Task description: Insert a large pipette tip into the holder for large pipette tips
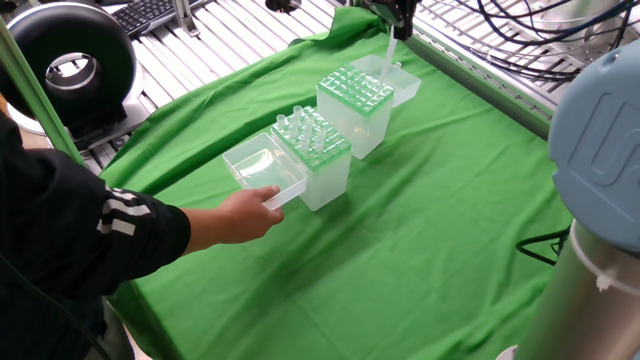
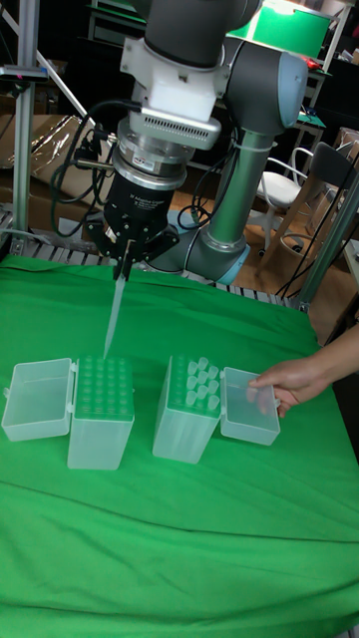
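green cloth [image 2: 179, 518], green-gridded holder [image 2: 105, 387], whitish tip [image 2: 113, 317], black gripper [image 2: 127, 261]

The arm [image 2: 234, 120] is grey tubing with pale blue joint caps. Its wrist [image 2: 179, 80] carries a white block, a ribbed silver ring and a black gripper [image 2: 127, 261], with black cables [image 2: 95, 140] looping beside it.
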`<state>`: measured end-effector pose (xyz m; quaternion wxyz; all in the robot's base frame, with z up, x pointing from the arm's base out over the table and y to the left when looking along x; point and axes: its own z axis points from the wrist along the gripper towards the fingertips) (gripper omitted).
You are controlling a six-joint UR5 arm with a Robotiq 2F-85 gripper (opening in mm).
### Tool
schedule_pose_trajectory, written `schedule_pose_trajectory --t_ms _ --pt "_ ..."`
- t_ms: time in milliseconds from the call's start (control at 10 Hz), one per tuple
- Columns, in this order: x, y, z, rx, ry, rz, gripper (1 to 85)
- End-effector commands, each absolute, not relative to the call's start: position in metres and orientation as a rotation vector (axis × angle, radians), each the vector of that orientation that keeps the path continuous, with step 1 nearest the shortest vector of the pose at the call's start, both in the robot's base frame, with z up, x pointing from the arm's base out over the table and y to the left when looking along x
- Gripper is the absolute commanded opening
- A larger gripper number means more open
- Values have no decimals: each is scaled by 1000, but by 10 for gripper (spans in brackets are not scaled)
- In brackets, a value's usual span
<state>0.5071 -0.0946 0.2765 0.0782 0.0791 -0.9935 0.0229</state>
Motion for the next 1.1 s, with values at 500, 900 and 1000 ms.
schedule_pose_trajectory --t_ms 500,900,1000 --pt "523 -105 288 282 -2963 90 7" --pt "542 -110 276 329 -2963 75 7" --pt "541 -115 273 343 -2961 72 7"
